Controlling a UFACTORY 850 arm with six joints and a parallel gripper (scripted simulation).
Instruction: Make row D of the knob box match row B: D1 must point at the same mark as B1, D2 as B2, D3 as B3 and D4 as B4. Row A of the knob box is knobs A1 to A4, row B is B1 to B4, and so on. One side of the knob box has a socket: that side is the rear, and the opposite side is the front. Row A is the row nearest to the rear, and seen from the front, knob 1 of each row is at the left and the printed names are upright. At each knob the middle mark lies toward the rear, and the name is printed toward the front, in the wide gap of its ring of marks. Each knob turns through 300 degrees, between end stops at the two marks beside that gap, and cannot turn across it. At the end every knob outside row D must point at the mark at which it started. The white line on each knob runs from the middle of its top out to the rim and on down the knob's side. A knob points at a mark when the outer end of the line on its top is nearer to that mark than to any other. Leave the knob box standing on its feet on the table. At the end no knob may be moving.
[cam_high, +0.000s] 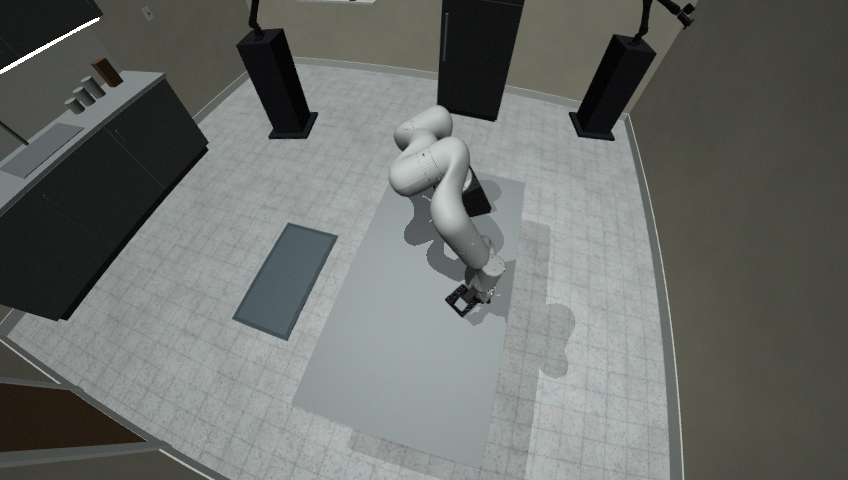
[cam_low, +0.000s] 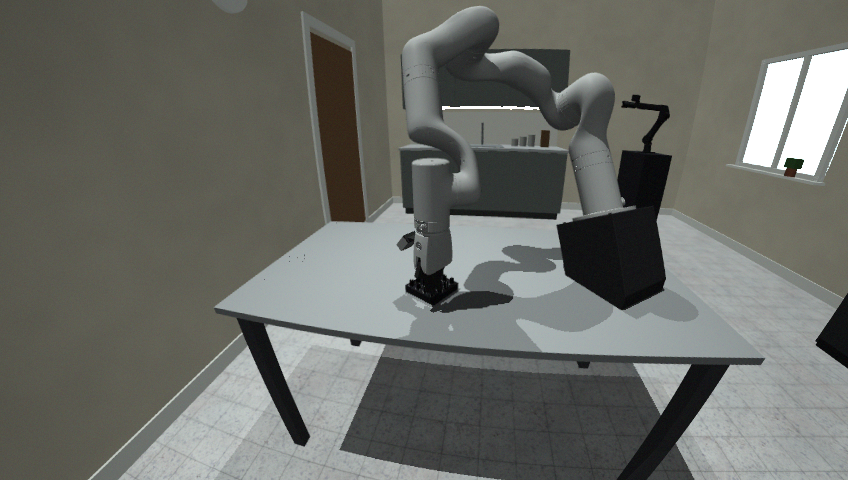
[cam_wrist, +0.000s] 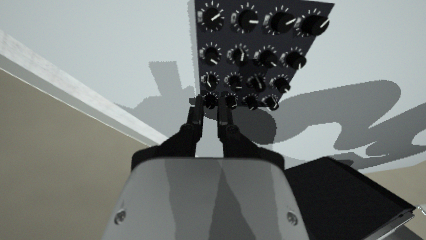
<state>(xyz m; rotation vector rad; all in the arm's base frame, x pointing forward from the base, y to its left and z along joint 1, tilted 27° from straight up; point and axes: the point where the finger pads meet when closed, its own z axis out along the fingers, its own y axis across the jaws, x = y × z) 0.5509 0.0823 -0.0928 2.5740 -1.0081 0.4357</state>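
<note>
Wrist view: the gripper (cam_wrist: 210, 107) hangs over the knob box (cam_wrist: 310, 37) on the table (cam_wrist: 100, 45), fingers loosened and straddling, not squeezing, the corner knob (cam_wrist: 210, 100) in the nearest row.

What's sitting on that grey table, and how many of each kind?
Knob box: 1
Knobs on it: 16
Robot arm: 1
Black base block: 1
Total: 19

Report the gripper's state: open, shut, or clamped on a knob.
Open, holding nothing. In the wrist view the gripper has its fingers parted either side of the nearest-row corner knob of the knob box.
</note>
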